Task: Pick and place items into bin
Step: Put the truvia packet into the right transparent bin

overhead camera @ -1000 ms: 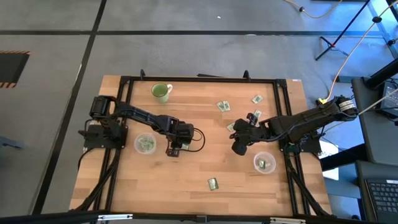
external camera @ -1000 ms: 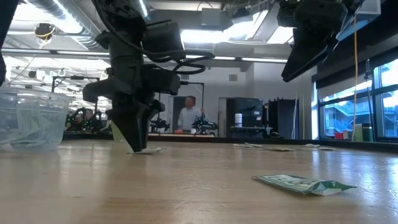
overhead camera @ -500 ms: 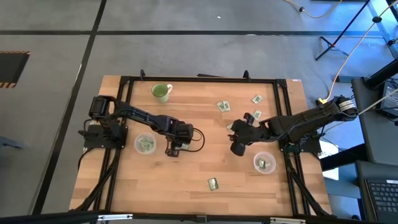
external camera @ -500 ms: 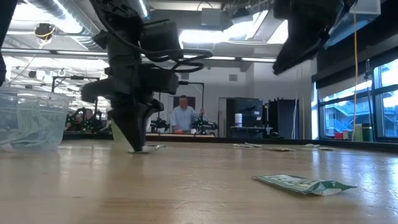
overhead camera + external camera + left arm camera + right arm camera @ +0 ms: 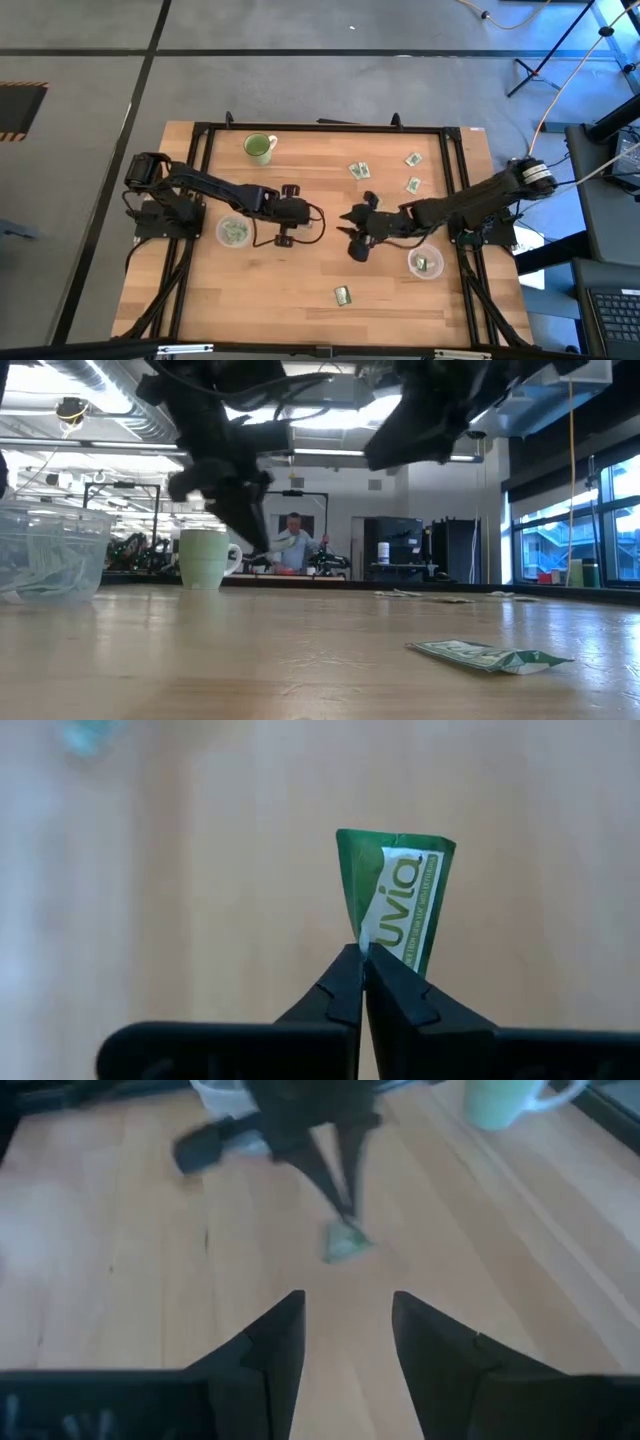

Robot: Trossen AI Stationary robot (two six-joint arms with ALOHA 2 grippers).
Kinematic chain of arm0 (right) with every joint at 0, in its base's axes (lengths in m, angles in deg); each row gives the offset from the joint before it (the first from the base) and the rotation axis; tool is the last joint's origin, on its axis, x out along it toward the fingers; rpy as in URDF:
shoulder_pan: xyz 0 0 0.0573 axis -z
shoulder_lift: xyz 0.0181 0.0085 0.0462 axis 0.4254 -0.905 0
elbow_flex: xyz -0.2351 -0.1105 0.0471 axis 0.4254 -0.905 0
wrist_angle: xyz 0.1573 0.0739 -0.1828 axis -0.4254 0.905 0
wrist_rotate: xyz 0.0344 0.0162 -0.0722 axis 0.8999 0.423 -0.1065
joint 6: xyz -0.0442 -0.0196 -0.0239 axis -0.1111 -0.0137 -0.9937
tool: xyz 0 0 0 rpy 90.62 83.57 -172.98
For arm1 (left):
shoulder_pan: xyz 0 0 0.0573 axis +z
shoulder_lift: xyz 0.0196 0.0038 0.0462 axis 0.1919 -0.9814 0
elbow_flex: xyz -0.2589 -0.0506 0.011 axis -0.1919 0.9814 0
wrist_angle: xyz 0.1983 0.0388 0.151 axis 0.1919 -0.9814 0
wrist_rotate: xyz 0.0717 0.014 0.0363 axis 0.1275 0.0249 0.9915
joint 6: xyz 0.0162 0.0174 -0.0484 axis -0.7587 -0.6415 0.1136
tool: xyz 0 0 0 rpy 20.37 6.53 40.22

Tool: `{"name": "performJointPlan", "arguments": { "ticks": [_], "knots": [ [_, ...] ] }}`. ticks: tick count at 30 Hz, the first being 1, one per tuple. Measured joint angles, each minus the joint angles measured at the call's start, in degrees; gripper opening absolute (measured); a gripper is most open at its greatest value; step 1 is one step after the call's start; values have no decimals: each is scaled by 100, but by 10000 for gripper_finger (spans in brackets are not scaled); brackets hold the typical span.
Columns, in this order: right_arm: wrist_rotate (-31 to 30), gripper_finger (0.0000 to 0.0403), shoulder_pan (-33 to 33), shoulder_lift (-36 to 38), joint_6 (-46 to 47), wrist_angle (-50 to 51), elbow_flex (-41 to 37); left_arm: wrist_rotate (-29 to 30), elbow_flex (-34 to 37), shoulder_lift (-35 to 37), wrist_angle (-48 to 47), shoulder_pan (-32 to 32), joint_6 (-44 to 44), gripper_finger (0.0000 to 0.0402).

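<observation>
The left gripper [image 5: 362,960] hangs above the middle of the table, fingers pinched together on a packet [image 5: 395,900]. The right gripper [image 5: 348,1330] reaches toward it from the right, fingers [image 5: 270,1342] spread apart.

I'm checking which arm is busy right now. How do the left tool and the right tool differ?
The left tool is shut on a green packet, pinching its edge; the right tool is open and holds nothing. In the high view the left tool is beside the left-hand bin, while the right tool reaches toward the table's middle. Both are dark two-finger tools held above the wooden table.
</observation>
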Motion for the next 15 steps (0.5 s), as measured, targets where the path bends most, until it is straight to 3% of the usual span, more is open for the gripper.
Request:
{"name": "performJointPlan", "arguments": {
  "ticks": [6,11,15],
  "knots": [
    [-84,155,-1,-623,-750,-1006,-2,1371,-1,2,603,-335,-234,3],
    [-801,155,0,-875,-884,-1166,-2,2482,-4,4,886,-700,-520,3],
    [-1208,155,1,-942,-888,-1272,-2,3042,-9,9,1076,-927,-556,3]
  ]
}}
